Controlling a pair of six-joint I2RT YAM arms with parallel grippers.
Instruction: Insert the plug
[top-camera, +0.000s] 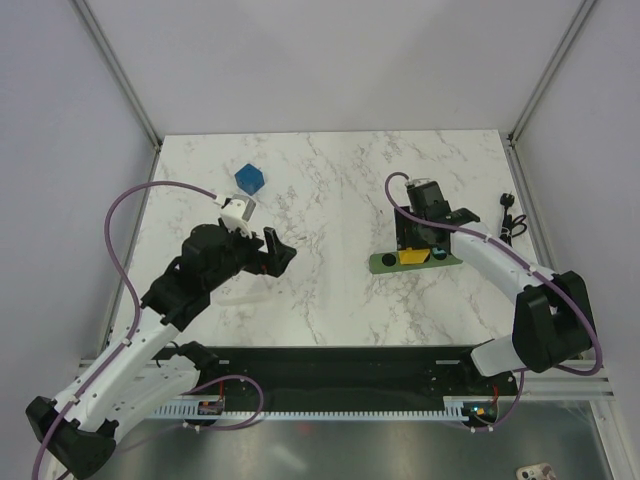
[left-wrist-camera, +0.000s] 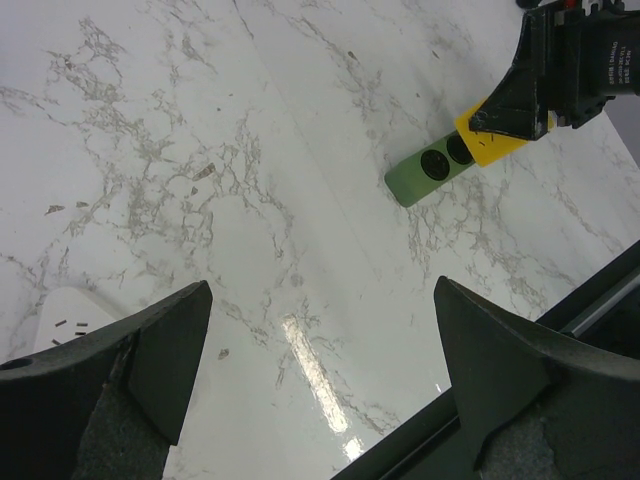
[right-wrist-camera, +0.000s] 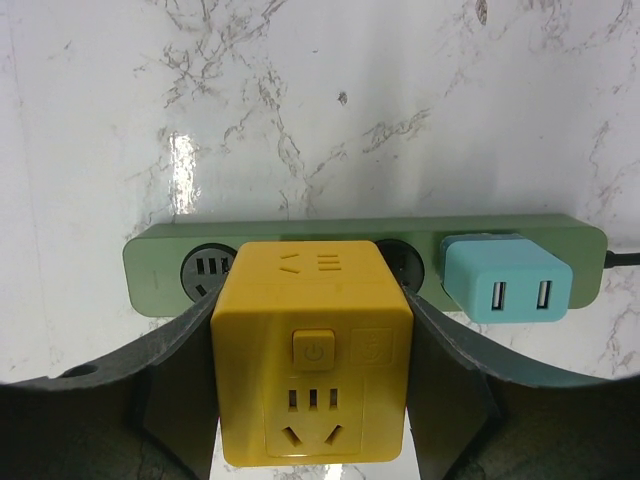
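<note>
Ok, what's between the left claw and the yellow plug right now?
Mostly bare marble table, then the free end of the green socket strip. The top view shows it from the left claw to the plug.

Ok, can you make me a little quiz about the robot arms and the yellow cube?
1. True or false: the right gripper is holding the yellow plug.
2. What colour is the adapter sitting on the green socket strip? A red, B light blue, C black.
3. Fill in: the left gripper is ____ and has nothing in it.
Key: 1 true. 2 B. 3 open.
</note>
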